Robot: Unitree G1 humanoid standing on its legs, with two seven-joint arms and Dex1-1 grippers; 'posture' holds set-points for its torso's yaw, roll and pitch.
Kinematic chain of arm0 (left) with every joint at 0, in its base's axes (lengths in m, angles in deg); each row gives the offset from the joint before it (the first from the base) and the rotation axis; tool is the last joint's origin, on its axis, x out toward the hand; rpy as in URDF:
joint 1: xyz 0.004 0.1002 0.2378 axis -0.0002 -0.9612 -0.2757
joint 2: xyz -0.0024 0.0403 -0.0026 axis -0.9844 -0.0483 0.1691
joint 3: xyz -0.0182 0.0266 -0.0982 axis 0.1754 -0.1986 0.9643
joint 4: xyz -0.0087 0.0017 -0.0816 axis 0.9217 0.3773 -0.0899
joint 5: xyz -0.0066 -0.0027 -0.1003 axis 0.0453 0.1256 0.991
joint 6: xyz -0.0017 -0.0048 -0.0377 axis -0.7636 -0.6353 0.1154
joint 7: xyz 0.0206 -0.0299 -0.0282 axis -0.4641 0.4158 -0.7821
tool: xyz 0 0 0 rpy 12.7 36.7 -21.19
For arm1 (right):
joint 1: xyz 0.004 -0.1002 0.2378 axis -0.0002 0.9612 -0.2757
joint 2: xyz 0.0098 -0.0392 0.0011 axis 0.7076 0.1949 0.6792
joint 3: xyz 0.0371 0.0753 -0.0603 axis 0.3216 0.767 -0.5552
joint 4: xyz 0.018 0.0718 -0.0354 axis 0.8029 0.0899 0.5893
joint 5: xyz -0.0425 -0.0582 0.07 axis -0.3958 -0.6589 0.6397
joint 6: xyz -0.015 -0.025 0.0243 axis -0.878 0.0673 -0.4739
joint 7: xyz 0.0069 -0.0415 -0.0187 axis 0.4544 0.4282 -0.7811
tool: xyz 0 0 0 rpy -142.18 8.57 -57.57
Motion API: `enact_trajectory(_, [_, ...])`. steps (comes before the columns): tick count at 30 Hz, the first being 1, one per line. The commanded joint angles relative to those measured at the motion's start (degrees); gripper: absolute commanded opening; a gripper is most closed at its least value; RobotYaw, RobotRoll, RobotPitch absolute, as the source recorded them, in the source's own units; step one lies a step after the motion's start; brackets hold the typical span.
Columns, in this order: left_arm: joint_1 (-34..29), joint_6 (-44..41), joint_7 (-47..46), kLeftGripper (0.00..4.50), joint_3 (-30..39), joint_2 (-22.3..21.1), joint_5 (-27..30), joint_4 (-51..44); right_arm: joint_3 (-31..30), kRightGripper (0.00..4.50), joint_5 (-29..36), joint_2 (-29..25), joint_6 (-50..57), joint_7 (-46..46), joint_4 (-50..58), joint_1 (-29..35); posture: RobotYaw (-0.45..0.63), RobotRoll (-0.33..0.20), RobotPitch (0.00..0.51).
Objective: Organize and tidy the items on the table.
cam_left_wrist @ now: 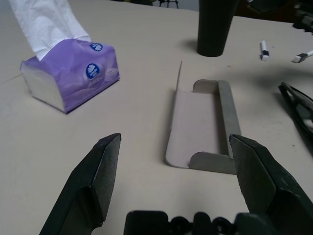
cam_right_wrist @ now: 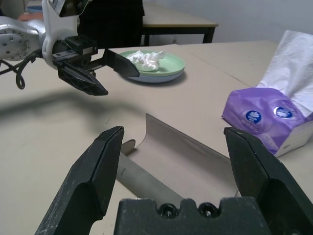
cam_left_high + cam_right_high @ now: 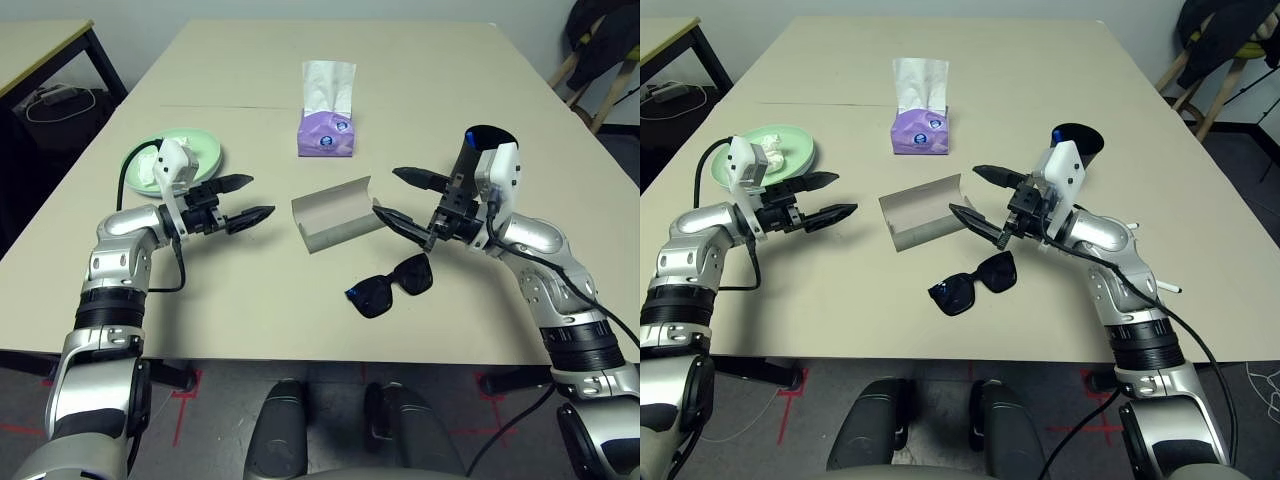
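While both my tools, left (image 3: pixel 252 198) and right (image 3: pixel 392 194), hang wide and empty beside the open glasses case (image 3: pixel 338 213) mid-tabletop, the sunglasses (image 3: pixel 391 285) just nearer remain unpacked.

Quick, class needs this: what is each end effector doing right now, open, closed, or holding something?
Left end effector: open, holding nothing, beside the open glasses case.
Right end effector: open, holding nothing, on the case's other side.
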Motion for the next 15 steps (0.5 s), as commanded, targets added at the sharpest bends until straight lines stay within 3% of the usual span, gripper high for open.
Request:
enact_trajectory(1, [-1.94, 2.31, 1.78, 4.48, -0.84, 0.39, 1.07, -1.67, -2.72, 4.50, -2.62, -2.05, 4.99, -0.98, 2.93, -1.07, 0.17, 0.000, 0.172])
enact_trajectory(4, [-2.94, 5.11, 4.06, 4.48, -1.39, 0.82, 1.48, -1.28, -5.71, 4.50, -5.79, -4.27, 9.59, -2.20, 6.55, -2.28, 0.16, 0.000, 0.176])
enact_trajectory(15, [-5.88, 11.82, 12.86, 4.48, -3.92, 1.36, 2.72, -0.72, -10.97, 4.50, -7.33, -10.08, 20.08, 0.88, 15.28, -6.47, 0.14, 0.000, 0.194])
